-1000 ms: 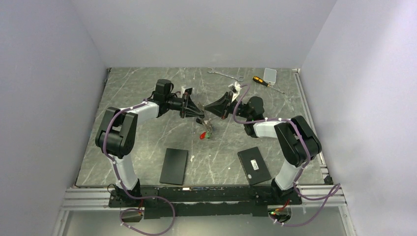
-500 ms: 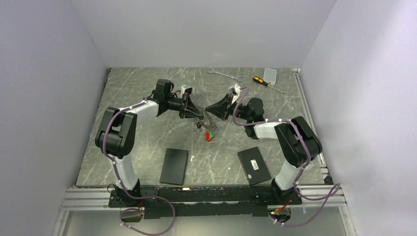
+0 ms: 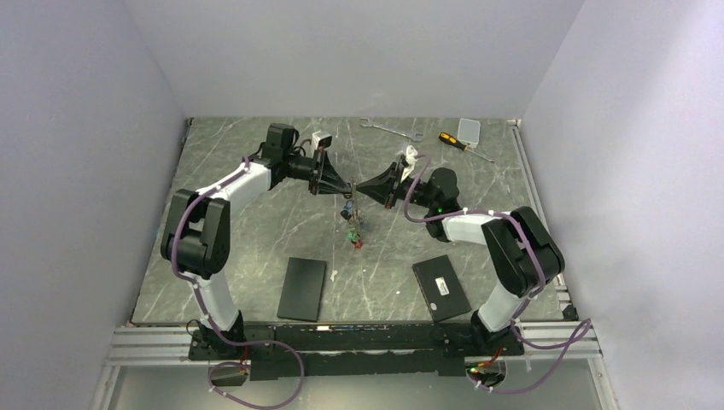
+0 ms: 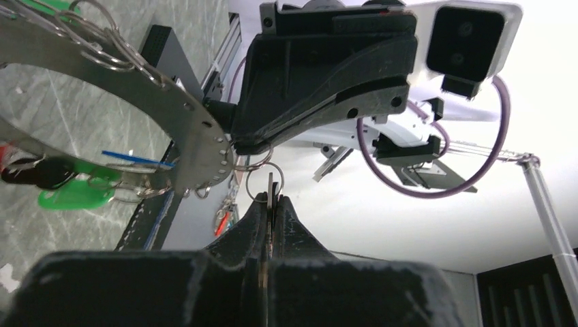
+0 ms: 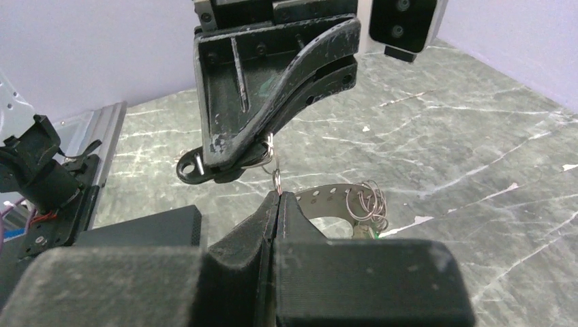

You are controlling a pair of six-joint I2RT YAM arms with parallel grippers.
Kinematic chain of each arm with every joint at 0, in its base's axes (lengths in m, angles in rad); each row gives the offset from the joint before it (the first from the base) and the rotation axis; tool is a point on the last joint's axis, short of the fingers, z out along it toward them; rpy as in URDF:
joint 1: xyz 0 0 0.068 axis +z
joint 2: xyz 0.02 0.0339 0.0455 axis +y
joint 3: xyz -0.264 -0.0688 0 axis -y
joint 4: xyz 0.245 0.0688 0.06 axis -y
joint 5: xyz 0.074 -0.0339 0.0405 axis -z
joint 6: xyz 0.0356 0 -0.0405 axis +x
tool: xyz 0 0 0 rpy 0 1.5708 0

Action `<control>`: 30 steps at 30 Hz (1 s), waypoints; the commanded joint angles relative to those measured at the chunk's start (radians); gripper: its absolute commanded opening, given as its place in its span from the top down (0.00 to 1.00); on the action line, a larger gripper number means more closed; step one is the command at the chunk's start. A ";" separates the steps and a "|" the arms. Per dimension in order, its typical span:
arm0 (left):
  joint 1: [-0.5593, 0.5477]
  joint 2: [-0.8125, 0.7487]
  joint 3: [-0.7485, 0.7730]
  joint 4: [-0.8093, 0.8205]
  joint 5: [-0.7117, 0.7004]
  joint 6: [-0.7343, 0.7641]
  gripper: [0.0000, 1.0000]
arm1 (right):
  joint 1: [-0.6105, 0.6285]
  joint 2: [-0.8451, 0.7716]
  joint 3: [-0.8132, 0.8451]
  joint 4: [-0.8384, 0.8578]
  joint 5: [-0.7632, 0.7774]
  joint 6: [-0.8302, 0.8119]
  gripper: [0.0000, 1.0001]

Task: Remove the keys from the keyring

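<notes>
The keyring (image 3: 351, 212), a grey metal band with holes, hangs above the table between my two gripper tips, its keys (image 3: 355, 237) dangling below. My left gripper (image 3: 344, 190) is shut on a thin key with a small split ring, seen edge-on in the left wrist view (image 4: 271, 197). My right gripper (image 3: 362, 188) is shut on a small ring poking out of the right wrist view's tips (image 5: 277, 182). The band (image 4: 194, 139) curves away left with a green tag (image 4: 75, 194). The band (image 5: 330, 197) and loose rings show behind my right fingers.
Two flat black boxes (image 3: 302, 289) (image 3: 441, 287) lie on the near table. A silver wrench (image 3: 388, 128), a yellow-and-black screwdriver (image 3: 452, 142) and a small clear box (image 3: 469, 129) lie at the back right. Walls close in on three sides.
Both gripper tips have stayed close together, and the left has risen. The left wrist has turned and moved toward the back. The keyring and keys still hang between the tips.
</notes>
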 commanded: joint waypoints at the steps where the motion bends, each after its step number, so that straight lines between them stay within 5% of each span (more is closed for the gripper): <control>1: 0.017 -0.036 0.130 -0.187 0.037 0.220 1.00 | -0.005 -0.041 0.027 -0.060 -0.008 -0.078 1.00; 6: 0.016 -0.005 0.301 -0.548 -0.066 0.538 1.00 | 0.002 -0.049 0.036 -0.103 -0.001 -0.115 1.00; 16: 0.002 0.025 0.460 -0.806 -0.213 0.867 1.00 | 0.003 -0.051 0.054 -0.212 -0.012 -0.193 1.00; 21: -0.046 0.018 0.496 -0.873 -0.244 0.942 1.00 | 0.011 -0.039 0.072 -0.293 -0.018 -0.262 0.99; 30: -0.077 0.024 0.521 -0.920 -0.251 0.987 1.00 | 0.025 -0.044 0.096 -0.381 -0.023 -0.335 0.84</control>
